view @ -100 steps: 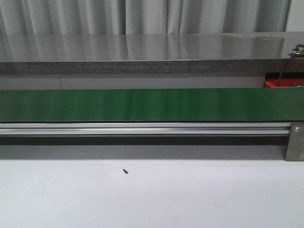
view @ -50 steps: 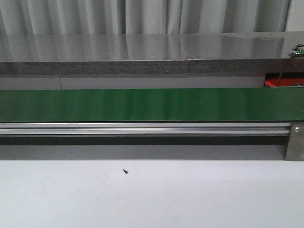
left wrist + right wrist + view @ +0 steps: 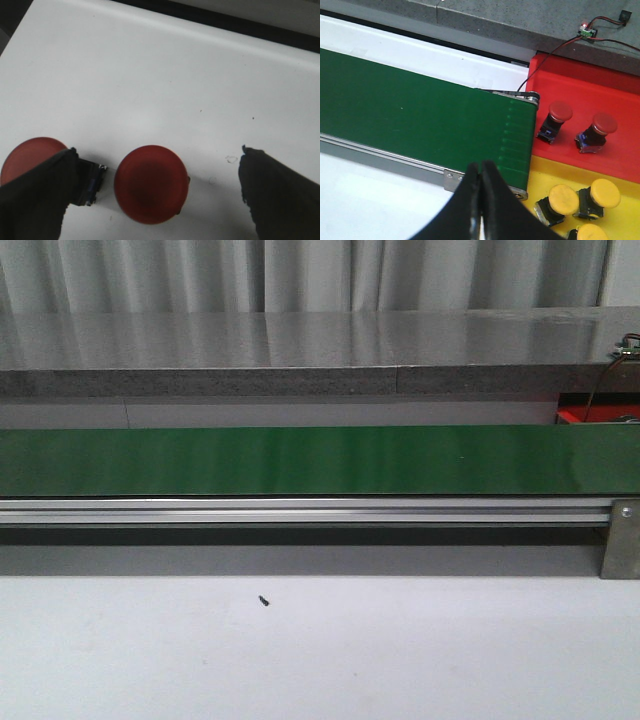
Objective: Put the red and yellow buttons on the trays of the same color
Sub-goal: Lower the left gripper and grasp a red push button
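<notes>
In the left wrist view a red button point(image 3: 151, 183) stands on a white surface between the fingers of my open left gripper point(image 3: 159, 152); neither finger touches it. A second red button point(image 3: 27, 156) is partly hidden behind one finger point(image 3: 40, 192). In the right wrist view my right gripper point(image 3: 481, 172) is shut and empty above the end of the green belt point(image 3: 420, 120). The red tray point(image 3: 620, 155) holds two red buttons point(image 3: 559, 112) point(image 3: 603, 124). The yellow tray point(image 3: 545, 175) holds three yellow buttons point(image 3: 563, 199) point(image 3: 605, 193) point(image 3: 592, 232). Neither gripper shows in the front view.
The green conveyor belt point(image 3: 300, 460) runs across the front view on a metal rail point(image 3: 300, 510), with a grey ledge point(image 3: 300, 350) behind it. A sliver of the red tray point(image 3: 580, 416) shows at the right. A black speck point(image 3: 264, 600) lies on the white table.
A small pale speck on the belt has moved to the right. Nothing else in the front view has changed.
</notes>
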`<state>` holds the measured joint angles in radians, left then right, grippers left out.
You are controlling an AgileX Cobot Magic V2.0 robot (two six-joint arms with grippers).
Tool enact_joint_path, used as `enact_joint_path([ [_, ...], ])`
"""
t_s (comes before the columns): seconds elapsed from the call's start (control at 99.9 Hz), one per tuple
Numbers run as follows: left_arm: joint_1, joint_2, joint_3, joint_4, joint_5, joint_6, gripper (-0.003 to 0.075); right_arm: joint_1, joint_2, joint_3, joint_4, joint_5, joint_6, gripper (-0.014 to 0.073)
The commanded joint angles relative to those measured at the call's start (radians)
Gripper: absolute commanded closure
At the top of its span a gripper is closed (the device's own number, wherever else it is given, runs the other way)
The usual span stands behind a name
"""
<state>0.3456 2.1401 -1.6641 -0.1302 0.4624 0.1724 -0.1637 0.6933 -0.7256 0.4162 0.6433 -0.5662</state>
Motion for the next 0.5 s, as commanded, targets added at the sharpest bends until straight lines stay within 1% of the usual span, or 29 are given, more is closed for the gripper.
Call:
enact_joint_path([
  [0.0,-0.015,-0.057,-0.032,-0.004,-0.083,0.002,0.0103,-0.001,-0.003,-0.025,0.016,-0.059,-0.009,0.069],
  [0.24,-0.026,-0.048,-0.039,0.004,-0.113,0.002,0.0103,-0.001,-0.003,-0.025,0.016,-0.059,-0.009,0.069],
  [0.43,-0.028,-0.008,-0.077,0.008,-0.081,0.002,0.0104,-0.001,-0.003,-0.025,0.016,-0.059,-0.009,0.069],
  [0.49,-0.029,0.004,-0.087,0.008,-0.074,0.002,0.0116,-0.001,-0.003,-0.025,0.016,-0.059,-0.009,0.069],
])
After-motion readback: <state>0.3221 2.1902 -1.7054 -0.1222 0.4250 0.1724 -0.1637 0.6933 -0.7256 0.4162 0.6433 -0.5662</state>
